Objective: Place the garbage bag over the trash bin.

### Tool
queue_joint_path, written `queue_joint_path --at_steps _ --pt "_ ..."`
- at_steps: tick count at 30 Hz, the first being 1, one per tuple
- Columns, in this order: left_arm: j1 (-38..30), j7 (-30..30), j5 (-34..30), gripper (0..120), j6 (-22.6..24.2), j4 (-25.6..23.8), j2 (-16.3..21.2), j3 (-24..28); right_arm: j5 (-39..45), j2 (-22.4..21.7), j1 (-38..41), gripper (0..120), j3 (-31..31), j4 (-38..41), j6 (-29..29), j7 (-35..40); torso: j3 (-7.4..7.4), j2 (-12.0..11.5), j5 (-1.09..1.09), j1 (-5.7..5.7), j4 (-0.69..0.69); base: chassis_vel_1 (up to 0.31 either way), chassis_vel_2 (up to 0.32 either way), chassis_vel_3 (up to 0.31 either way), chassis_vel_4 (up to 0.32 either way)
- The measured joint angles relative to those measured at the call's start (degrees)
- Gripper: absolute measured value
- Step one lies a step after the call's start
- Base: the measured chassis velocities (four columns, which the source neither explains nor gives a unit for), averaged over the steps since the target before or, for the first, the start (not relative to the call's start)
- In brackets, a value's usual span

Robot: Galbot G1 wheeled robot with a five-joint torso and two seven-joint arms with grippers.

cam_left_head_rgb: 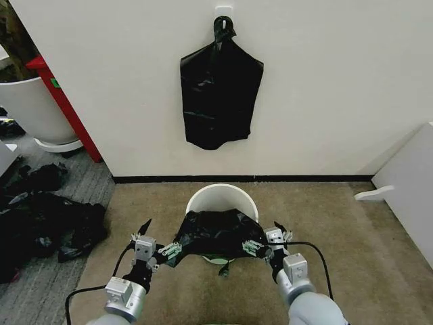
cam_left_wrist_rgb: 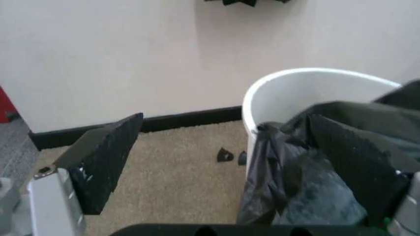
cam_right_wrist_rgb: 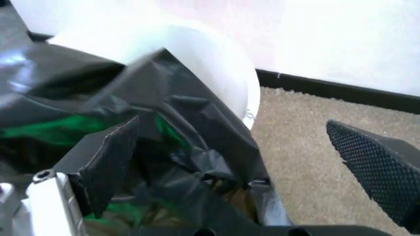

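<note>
The trash bin (cam_left_head_rgb: 221, 194), a small cream-white bucket, stands on the tan carpet close to the wall. The glossy black garbage bag (cam_left_head_rgb: 215, 233) lies stretched across its near rim, between my two grippers. My left gripper (cam_left_head_rgb: 159, 238) is open at the bag's left edge; in the left wrist view one finger (cam_left_wrist_rgb: 357, 162) presses into the bag (cam_left_wrist_rgb: 295, 196) beside the bin (cam_left_wrist_rgb: 295, 93), while the other stands free over the carpet. My right gripper (cam_left_head_rgb: 266, 238) is open at the bag's right edge, one finger (cam_right_wrist_rgb: 108, 162) in the bag's folds (cam_right_wrist_rgb: 196, 128) by the bin (cam_right_wrist_rgb: 217, 64).
A knotted black bag (cam_left_head_rgb: 220, 95) hangs from a wall hook above the bin. A heap of black material (cam_left_head_rgb: 40, 217) lies on the grey floor at left, behind it a large white tub (cam_left_head_rgb: 30, 108) and a red post (cam_left_head_rgb: 64, 101). A white panel (cam_left_head_rgb: 413, 183) stands at right.
</note>
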Motion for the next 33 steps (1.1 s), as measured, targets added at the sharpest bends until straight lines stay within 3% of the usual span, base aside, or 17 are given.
queue_joint_path --at_steps 9,14,17,19,23,25,29,31,33 --pt "0.4 -1.1 -7.3 100 1.7 -2.4 0.1 -1.2 9.0 -1.3 -1.2 100 2.0 9.3 -3.0 2.6 0.0 0.0 0.0 0.0 -0.01 0.0 0.0 0.0 0.0" --pt "1.9 -1.3 -10.3 100 1.7 -5.0 -0.5 -2.1 26.2 -7.6 7.5 100 7.3 11.0 -4.8 3.2 0.0 0.0 0.01 0.0 0.0 0.0 0.0 0.0 0.0" --pt "2.3 -1.6 -11.1 100 2.2 -6.1 -0.7 -2.7 32.5 -10.8 14.0 100 8.8 7.1 -5.6 0.6 0.0 0.0 0.01 0.0 0.0 0.0 0.0 0.0 0.0" --pt "2.5 -2.3 -12.5 100 3.8 -7.1 -0.7 -3.2 36.5 -13.7 21.3 100 8.8 1.4 -6.3 -5.7 0.0 0.0 0.01 0.0 0.0 0.0 0.0 0.0 0.0" --pt "3.4 -4.1 -17.3 100 8.8 -10.2 -1.3 -4.4 42.7 -16.9 36.9 100 5.3 -9.7 -12.3 -17.5 0.01 0.0 0.02 0.01 0.01 0.0 0.0 0.0 0.0" --pt "3.7 -4.4 -18.6 100 10.4 -11.1 -1.4 -5.2 44.3 -17.2 40.8 100 4.3 -11.5 -14.7 -20.1 0.01 0.0 0.02 0.01 0.01 0.0 0.0 0.0 0.0" --pt "4.2 -3.0 -19.6 100 16.5 -13.5 -0.3 -11.5 44.7 -18.3 52.1 100 -1.4 -19.0 -18.8 -32.2 0.01 0.0 -0.01 0.01 0.01 0.0 0.0 0.0 0.0" --pt "4.2 -2.7 -19.6 100 17.3 -13.7 0.1 -12.7 44.5 -18.3 53.4 100 -2.6 -20.4 -18.9 -33.5 0.01 0.0 0.01 0.01 0.01 0.0 0.0 0.0 0.0" --pt "4.3 -0.4 -19.3 100 19.6 -14.2 1.4 -17.6 43.2 -17.8 58.3 100 -7.6 -25.7 -19.0 -37.4 0.01 0.0 0.0 0.01 0.0 0.0 0.0 0.0 0.0"
